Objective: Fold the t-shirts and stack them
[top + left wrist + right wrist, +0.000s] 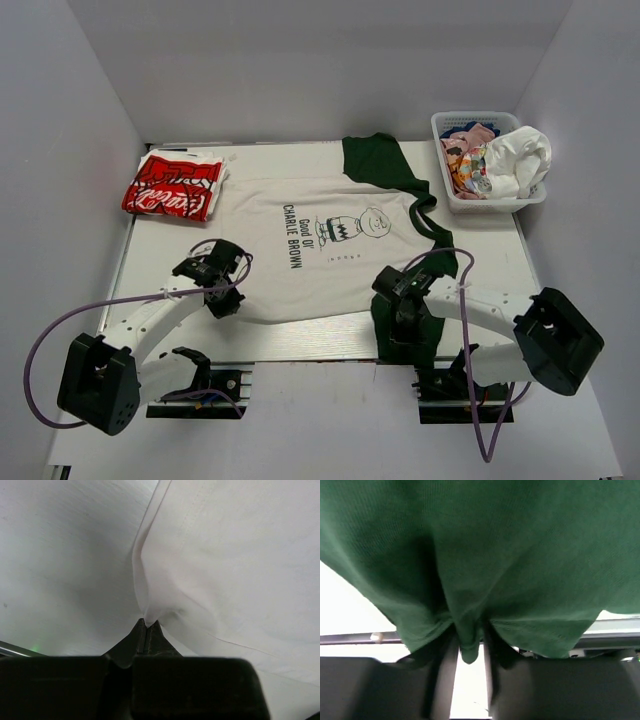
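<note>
A white t-shirt point(300, 250) with a cartoon boy and black text lies spread flat on the table. Dark green cloth point(380, 160) shows at its far right corner, along its right edge and at its near right corner. My left gripper point(224, 302) is shut on the white t-shirt's near left edge. In the left wrist view, a small peak of white cloth point(150, 611) is pinched at the tip of the left gripper point(147, 625). My right gripper point(402, 325) is down on the near green part. A fold of green cloth point(470, 645) sits squeezed between its fingers point(445, 680).
A folded red-and-white printed t-shirt point(175, 186) lies at the far left of the table. A white lattice basket point(497, 205) at the far right holds several crumpled garments point(515, 160). White walls close in the table on three sides.
</note>
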Controlling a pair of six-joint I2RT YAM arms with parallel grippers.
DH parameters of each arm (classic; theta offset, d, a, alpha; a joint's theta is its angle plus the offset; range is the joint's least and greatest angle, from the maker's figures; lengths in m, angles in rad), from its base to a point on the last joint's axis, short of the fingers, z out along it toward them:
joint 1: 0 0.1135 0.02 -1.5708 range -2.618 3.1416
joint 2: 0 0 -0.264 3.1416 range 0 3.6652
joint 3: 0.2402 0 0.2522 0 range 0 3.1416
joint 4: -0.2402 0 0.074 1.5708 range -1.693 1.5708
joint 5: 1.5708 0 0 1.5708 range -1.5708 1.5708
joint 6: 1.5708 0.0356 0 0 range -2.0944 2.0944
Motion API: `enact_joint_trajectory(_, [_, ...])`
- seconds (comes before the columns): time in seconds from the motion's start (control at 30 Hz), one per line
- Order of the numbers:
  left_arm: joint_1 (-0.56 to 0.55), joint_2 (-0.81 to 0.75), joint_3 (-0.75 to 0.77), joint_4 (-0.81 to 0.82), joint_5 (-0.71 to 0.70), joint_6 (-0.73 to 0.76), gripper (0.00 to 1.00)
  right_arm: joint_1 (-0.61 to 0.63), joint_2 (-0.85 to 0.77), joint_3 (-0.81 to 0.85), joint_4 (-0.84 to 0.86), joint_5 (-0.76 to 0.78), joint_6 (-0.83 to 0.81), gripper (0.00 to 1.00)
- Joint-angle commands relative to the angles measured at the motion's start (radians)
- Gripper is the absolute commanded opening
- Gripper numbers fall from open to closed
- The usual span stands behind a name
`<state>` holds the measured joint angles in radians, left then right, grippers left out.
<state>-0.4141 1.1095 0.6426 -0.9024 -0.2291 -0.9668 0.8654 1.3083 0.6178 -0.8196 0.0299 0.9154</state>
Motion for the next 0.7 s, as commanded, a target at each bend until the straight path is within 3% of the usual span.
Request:
enact_joint_trajectory(0.0, [0.006, -0.023, 0.008, 0.042, -0.029, -0.016, 0.00, 0.003, 0.042, -0.032, 0.118, 0.051, -0.015, 0.25])
enact_joint_trajectory(0.03, [0.006, -0.023, 0.008, 0.051, -0.029, -0.016, 0.00, 0.004, 0.049, -0.012, 0.116, 0.082, -0.026, 0.11])
enact_joint_trajectory(0.1, [0.006, -0.001, 0.035, 0.051, -0.039, -0.016, 0.00, 0.001, 0.069, 0.054, 0.074, 0.119, -0.038, 0.00])
enact_joint_trajectory(0.37, [0.015, 0.055, 0.135, -0.004, -0.102, -0.049, 0.00, -0.043, 0.069, 0.305, -0.144, 0.330, -0.136, 0.00])
enact_joint_trajectory(0.67, [0.104, 0.248, 0.284, 0.026, -0.134, -0.049, 0.00, -0.242, 0.252, 0.624, -0.124, 0.435, -0.380, 0.00])
